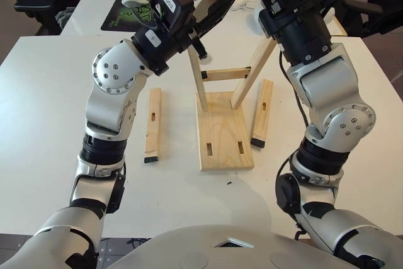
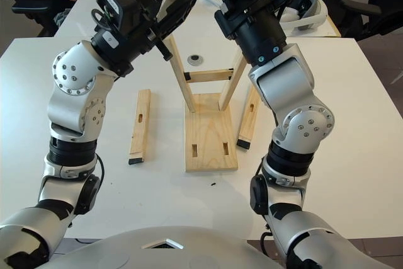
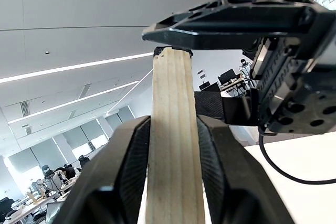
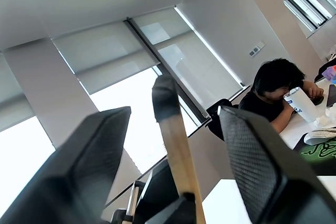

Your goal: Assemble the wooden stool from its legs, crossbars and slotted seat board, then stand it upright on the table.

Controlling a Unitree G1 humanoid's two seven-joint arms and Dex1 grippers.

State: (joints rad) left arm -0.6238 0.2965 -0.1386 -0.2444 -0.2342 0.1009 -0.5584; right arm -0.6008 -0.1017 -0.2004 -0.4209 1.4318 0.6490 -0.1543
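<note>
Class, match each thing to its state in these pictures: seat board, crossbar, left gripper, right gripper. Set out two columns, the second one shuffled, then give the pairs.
1 seat board
2 crossbar
3 left gripper
4 right gripper

A open, with a leg between its fingers
B lying flat on the table
C shut on a wooden piece
D joining the two standing legs

Pairs: 1-B, 2-D, 3-C, 4-A

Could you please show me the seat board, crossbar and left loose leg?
seat board (image 1: pixel 225 131), left eye view, bare middle.
crossbar (image 1: pixel 225 74), left eye view, mid-span.
left loose leg (image 1: pixel 153 135), left eye view, below slot.
</note>
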